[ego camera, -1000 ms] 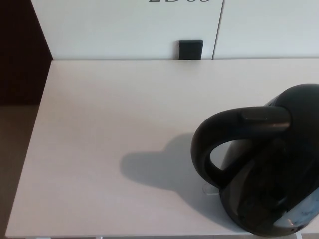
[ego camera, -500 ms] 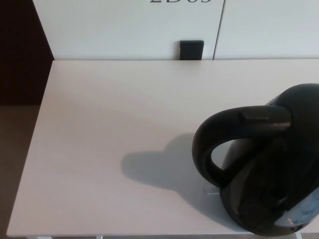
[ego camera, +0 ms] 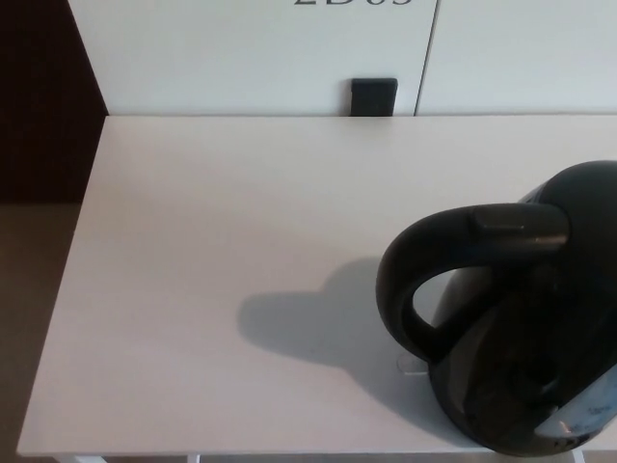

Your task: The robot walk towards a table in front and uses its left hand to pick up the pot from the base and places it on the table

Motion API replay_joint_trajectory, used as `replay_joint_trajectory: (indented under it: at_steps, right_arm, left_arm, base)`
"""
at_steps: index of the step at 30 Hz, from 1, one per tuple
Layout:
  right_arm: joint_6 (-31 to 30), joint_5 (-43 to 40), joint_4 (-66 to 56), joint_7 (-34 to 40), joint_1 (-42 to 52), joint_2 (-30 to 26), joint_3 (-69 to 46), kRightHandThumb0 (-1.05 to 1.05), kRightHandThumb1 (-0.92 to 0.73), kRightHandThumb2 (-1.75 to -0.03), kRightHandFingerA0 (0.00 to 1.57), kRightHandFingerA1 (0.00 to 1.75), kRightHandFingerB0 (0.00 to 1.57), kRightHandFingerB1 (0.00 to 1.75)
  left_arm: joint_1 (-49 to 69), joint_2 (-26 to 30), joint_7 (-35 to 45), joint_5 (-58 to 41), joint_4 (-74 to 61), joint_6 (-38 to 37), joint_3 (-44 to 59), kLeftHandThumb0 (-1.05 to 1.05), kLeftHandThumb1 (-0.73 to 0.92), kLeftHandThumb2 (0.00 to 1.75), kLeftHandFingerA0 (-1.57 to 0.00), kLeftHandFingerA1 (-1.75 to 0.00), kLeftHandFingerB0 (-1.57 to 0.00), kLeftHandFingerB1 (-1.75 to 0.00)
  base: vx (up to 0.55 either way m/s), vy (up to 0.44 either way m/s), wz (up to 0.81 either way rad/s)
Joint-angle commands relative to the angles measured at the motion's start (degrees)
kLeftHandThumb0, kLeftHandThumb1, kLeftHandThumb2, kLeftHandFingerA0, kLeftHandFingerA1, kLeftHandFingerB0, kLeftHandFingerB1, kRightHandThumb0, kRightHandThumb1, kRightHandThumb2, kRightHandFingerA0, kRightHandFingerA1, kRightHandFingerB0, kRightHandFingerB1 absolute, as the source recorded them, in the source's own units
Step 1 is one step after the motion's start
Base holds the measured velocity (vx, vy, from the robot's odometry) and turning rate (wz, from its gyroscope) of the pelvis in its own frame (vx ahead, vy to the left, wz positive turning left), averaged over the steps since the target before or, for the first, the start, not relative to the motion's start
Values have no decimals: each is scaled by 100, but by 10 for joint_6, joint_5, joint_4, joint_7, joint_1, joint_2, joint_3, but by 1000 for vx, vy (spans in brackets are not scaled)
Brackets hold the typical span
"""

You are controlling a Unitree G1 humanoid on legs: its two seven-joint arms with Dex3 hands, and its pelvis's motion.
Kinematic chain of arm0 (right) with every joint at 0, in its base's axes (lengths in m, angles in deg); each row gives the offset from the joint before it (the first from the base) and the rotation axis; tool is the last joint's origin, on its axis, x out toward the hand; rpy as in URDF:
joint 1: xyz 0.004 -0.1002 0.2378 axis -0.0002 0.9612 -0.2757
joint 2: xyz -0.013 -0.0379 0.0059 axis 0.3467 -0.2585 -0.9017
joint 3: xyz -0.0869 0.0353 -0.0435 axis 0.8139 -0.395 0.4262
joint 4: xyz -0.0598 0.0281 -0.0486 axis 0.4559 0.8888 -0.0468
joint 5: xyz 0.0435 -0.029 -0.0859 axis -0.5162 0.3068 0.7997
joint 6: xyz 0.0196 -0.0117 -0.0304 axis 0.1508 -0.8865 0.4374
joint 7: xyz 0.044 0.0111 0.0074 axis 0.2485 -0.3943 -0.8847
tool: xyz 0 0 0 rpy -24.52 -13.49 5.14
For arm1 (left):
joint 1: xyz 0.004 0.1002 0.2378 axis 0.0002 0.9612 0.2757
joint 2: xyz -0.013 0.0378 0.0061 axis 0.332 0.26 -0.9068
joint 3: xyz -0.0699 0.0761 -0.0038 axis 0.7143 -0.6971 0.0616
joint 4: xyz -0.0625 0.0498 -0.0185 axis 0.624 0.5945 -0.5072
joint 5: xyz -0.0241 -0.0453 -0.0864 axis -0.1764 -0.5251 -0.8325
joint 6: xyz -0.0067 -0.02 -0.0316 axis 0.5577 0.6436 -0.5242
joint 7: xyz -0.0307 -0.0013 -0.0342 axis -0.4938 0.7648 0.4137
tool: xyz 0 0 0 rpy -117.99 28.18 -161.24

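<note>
A black pot, a kettle (ego camera: 525, 328), stands at the near right of the white table (ego camera: 222, 222), cut off by the picture's right edge. Its curved handle (ego camera: 424, 275) points left toward the table's middle. Its base is hidden under the body; I cannot make it out. Neither of my hands shows in the head view.
A white wall panel (ego camera: 260, 53) rises behind the table, with a small black block (ego camera: 374, 96) at the table's far edge. The table's left edge borders a dark area (ego camera: 39, 106) and brown floor (ego camera: 24, 318). The near edge runs along the picture's bottom.
The whole picture has shifted slightly to the right, so the camera has moved a little. The kettle has not moved on the table.
</note>
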Motion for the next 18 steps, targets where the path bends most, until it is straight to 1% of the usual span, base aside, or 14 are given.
replay_joint_trajectory:
  at_steps: [1, 2, 3, 6, 9, 10, 11, 12, 16, 18]
  right_arm:
    - [-10, 4, 9, 6, -5, -3, 2, -31, -58, -58, 48, 45, 43, 41]
    - [-14, 7, 12, 8, -14, -2, 5, -32, -58, -57, 49, 43, 46, 41]
    - [-15, 12, 15, 9, -22, -1, 9, -32, -58, -57, 49, 44, 46, 41]
    - [-13, 11, 18, 7, -26, -1, 10, -33, -58, -58, 49, 45, 44, 41]
    - [-13, 10, 19, 8, -26, -1, 11, -33, -58, -58, 49, 45, 44, 41]
    - [-17, 8, 9, 5, -22, -1, 11, -30, -59, -57, 47, 43, 43, 40]
    - [-20, 6, 3, 2, -19, -1, 12, -30, -60, -58, 46, 42, 43, 40]
    - [-23, 6, 1, 2, -19, -1, 12, -30, -60, -58, 46, 42, 43, 40]
    - [-24, 5, 1, 2, -19, -2, 13, -30, -60, -58, 46, 42, 43, 40]
    - [-26, 13, -4, 2, -25, -4, 20, -32, -60, -57, 45, 41, 41, 39]
  left_arm:
    - [10, 23, -48, -176, -591, 182, -135, -18, 49, 58, -18, -31, -16, -29]
    - [-20, 35, -2, -134, -593, 198, -200, -16, 36, 88, -9, -50, -9, -50]
    - [-42, 38, 31, -99, -587, 204, -244, -17, 33, 86, -10, -50, -10, -50]
    - [-56, 31, 44, -74, -580, 210, -272, -17, 31, 85, -12, -51, -11, -51]
    - [-55, 32, 39, -75, -587, 217, -273, -17, 31, 85, -12, -51, -11, -51]
    - [-93, 4, 53, -24, -556, 248, -345, -17, 32, 85, -8, -50, -8, -49]
    - [-116, -16, 56, 10, -537, 266, -388, -17, 29, 84, -10, -51, -10, -50]
    - [-126, -25, 50, 25, -530, 273, -404, -17, 29, 84, -10, -51, -10, -50]
    - [-129, -21, 38, 25, -538, 288, -413, -17, 29, 84, -10, -51, -10, -50]
    - [-175, -52, 31, 74, -499, 309, -470, -19, 25, 82, -10, -50, -9, -50]
  base:
    - [0, 0, 0]
    - [0, 0, 0]
    - [0, 0, 0]
    - [0, 0, 0]
    - [0, 0, 0]
    - [0, 0, 0]
    - [0, 0, 0]
    - [0, 0, 0]
    - [0, 0, 0]
    - [0, 0, 0]
